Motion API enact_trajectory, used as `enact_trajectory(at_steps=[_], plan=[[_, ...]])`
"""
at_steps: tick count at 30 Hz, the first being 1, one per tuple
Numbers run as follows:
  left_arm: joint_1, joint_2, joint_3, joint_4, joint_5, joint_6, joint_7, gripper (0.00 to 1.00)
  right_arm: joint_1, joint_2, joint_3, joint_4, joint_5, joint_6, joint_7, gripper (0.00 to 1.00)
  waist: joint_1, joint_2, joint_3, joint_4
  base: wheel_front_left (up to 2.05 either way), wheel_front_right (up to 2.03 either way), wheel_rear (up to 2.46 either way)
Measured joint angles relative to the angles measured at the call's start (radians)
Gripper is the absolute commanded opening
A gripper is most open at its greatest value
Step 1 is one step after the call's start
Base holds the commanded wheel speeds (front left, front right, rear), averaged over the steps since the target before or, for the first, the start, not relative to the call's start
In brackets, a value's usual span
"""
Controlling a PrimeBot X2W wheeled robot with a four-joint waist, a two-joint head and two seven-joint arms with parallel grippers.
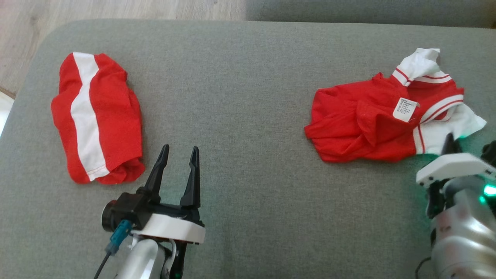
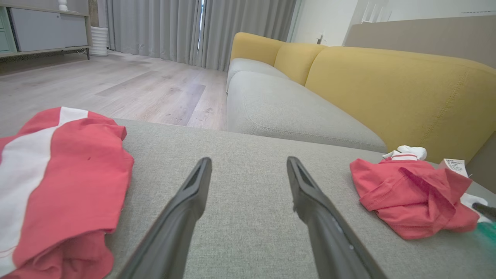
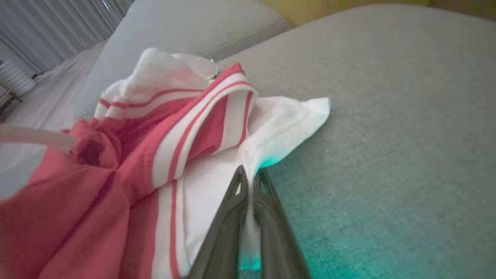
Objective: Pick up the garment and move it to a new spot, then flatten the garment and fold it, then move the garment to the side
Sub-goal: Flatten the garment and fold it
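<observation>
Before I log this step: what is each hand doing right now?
Left hand: open, holding nothing.
Right hand: shut on the white edge of the crumpled shirt.

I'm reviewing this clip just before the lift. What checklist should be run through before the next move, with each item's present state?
1. Right gripper jaws shut on the white edge of the shirt: ok.
2. Left gripper jaws open, empty, apart from both garments: ok.
3. Bare cushion between the shirt and the folded garment for a new spot: ok.
4. Shirt flattened: not ok, it lies crumpled.
5. Number of cloth layers pinched: cannot tell.
</observation>
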Motion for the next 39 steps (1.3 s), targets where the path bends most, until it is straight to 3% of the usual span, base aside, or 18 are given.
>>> enact_trajectory(at_steps=[8, 15, 21, 29, 33, 36, 39], plan=[[0.000, 0.000, 0.001, 0.002, -0.001, 0.001, 0.000, 1.00, -0.090, -0.001, 0.035, -0.253, -0.018, 0.000, -0.022, 0.00, 0.0000, 0.0000, -0.035, -0.018, 0.00, 0.00, 0.00], [0.012, 0.000, -0.004, 0.002, -0.012, 0.007, 0.000, 1.00, -0.148, -0.002, 0.196, -0.462, 0.000, 0.000, -0.019, 0.00, 0.0000, 0.0000, -0.079, -0.018, 0.00, 0.00, 0.00], [0.042, 0.000, -0.004, 0.004, -0.012, 0.011, 0.000, 1.00, -0.174, -0.008, 0.345, -0.568, 0.039, 0.000, 0.056, 0.00, -0.0001, 0.0000, -0.121, -0.003, 0.00, 0.00, 0.00], [0.077, 0.001, -0.001, 0.006, -0.012, 0.012, 0.000, 1.00, -0.181, -0.012, 0.677, -0.649, 0.225, 0.000, 0.135, 0.00, -0.0002, 0.0000, -0.178, 0.029, 0.00, 0.00, 0.00], [0.081, 0.001, -0.001, 0.010, -0.011, 0.012, 0.000, 1.00, -0.239, -0.014, 0.835, -0.664, 0.395, 0.000, 0.143, 0.00, -0.0002, 0.0000, -0.200, 0.054, 0.00, 0.00, 0.00], [0.082, 0.001, -0.001, 0.010, -0.011, 0.009, 0.000, 1.00, -0.310, -0.015, 0.929, -0.696, 0.526, 0.000, 0.140, 0.00, -0.0002, 0.0000, -0.209, 0.074, 0.00, 0.00, 0.00], [0.089, 0.001, 0.001, 0.010, -0.011, 0.009, 0.000, 1.00, -0.366, -0.014, 0.970, -0.719, 0.588, 0.000, 0.138, 0.00, -0.0002, 0.0000, -0.213, 0.089, 0.00, 0.00, 0.00]])
